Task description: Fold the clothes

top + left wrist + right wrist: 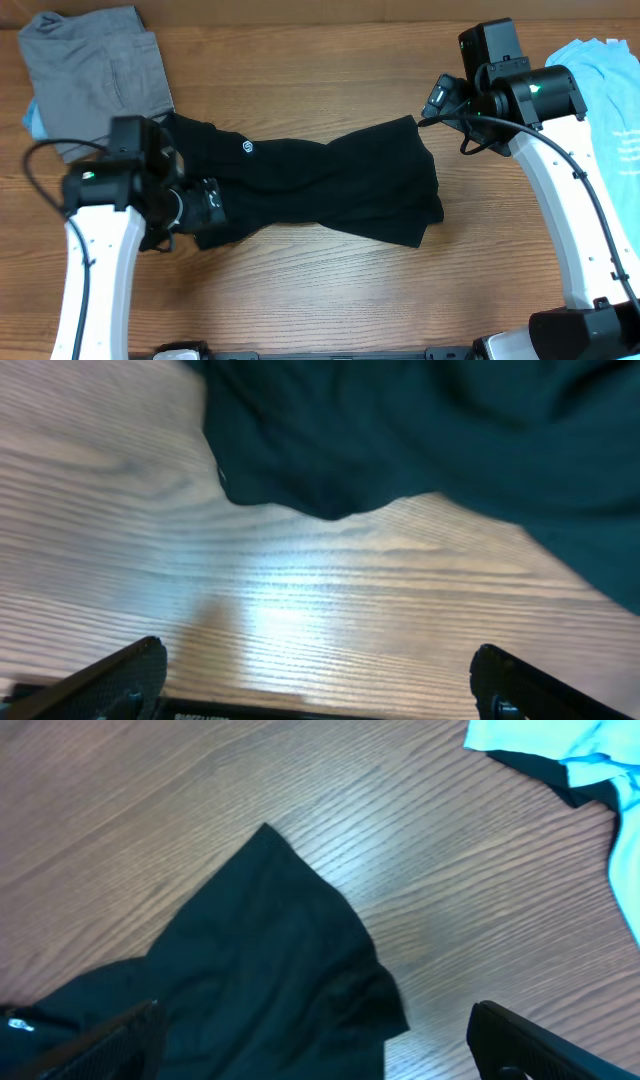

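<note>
- The left gripper (205, 200) has its jaws spread wide with nothing between them. In its wrist view only bare wood lies between the fingers, and the cloth edge is just ahead at 12 o'clock.
- The right gripper (437, 100) is likewise released and empty. It hangs just beside the pointed corner of the cloth, which sits at its 9 o'clock in the overhead view.
- The black shirt (330, 180) lies mid-table as a twisted, bunched band running from 9 o'clock to 3 o'clock. Its small white logo (247, 147) faces up near the left end.
- By my reading, the step is taking hold of the two ends to pull the shirt flat; no fold is made yet.
- The next move calls for each gripper to drop onto a thin cloth edge and pinch a single layer without scraping the table (330, 290).
- The grey garment (95, 75) lies at 10 o'clock and the light blue T-shirt (610, 100) at 2 o'clock. Both are apart from the grippers.
</note>
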